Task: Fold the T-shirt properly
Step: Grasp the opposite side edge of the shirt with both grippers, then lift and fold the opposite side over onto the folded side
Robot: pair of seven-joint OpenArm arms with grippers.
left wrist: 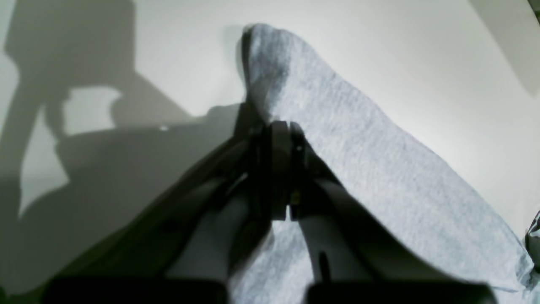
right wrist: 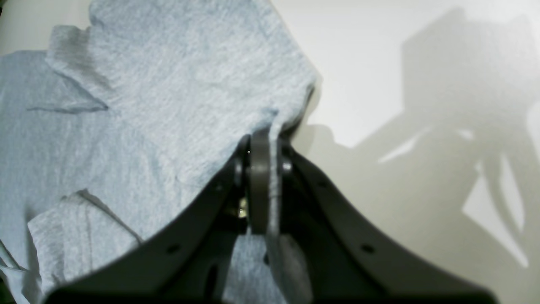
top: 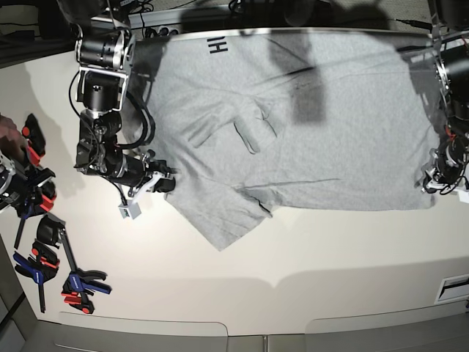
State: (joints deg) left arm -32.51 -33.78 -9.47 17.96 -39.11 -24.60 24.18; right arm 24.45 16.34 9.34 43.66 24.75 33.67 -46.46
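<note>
T-shirt (top: 308, 139) spread flat — both tools (top: 163, 183) pinching edges.

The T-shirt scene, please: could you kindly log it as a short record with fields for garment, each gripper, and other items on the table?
garment: T-shirt, light grey, spread across the white table, one sleeve folded onto the body, black lettering showing at the far edge
left gripper: left gripper, closed on the shirt's edge at the base view's right
right gripper: right gripper, closed on the shirt's edge at the base view's left
other items: spring clamps with red and blue grips, left of the shirt in the base view
</note>
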